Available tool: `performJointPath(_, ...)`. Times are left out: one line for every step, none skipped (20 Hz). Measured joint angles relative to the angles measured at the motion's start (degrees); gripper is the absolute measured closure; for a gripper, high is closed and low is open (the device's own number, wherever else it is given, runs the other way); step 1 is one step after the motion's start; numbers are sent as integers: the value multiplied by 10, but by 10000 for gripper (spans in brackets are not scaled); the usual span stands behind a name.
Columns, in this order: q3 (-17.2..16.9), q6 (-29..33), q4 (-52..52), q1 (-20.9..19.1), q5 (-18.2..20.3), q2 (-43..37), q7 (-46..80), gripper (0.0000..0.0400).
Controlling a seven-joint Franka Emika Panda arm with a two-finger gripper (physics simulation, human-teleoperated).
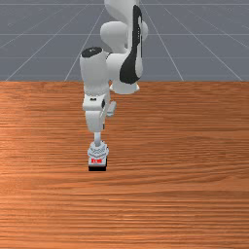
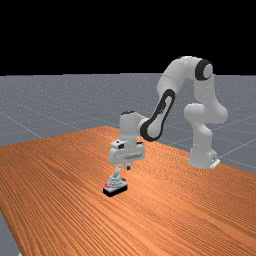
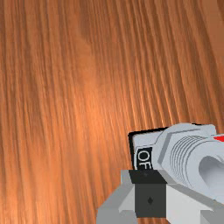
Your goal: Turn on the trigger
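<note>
"Is our end effector (image 2: 128, 168) wide or narrow?"

"We can't tell; it's above the toggle switch (image 1: 98, 151) on the table (image 1: 170, 204), near the lever (image 1: 97, 138)."

"Our risk?"

"Pushing too high, we'd slip over the lever; too low, we'd shove the base (image 1: 97, 168)."

Table (image 1: 185, 204) of orange-brown wood, streaked grain running side to side in front view. Directly on it, front view's left of middle: switch (image 1: 98, 152), black base (image 1: 97, 168), grey top, red marking (image 1: 97, 161), ribbed collar, lever (image 2: 117, 171) pointing up.
</note>
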Motion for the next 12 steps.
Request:
performJointPath(0, -4, 6, 0, -1, 4, 2, 400)
performJointPath(-3, -13, 12, 2, -6, 7, 7, 400)
performJointPath(-8, -22, 15, 6, -12, 8, 23, 400)
performJointPath(-10, -20, 11, 8, -11, 6, 28, 400)
performJointPath(-9, -19, 8, 7, -12, 3, 22, 400)
performJointPath(-12, -16, 4, 10, -20, 2, 21, 400)
performJointPath(-13, -14, 1, 11, -21, 0, 22, 400)
performJointPath(-14, -12, -3, 13, -23, -2, 24, 400)
performJointPath(-15, -10, -7, 13, -23, -5, 23, 400)
performJointPath(-12, -11, -10, 10, -16, -8, 21, 400)
performJointPath(-12, -10, -13, 11, -16, -9, 22, 400)
performJointPath(-13, -8, -17, 12, -16, -11, 25, 400)
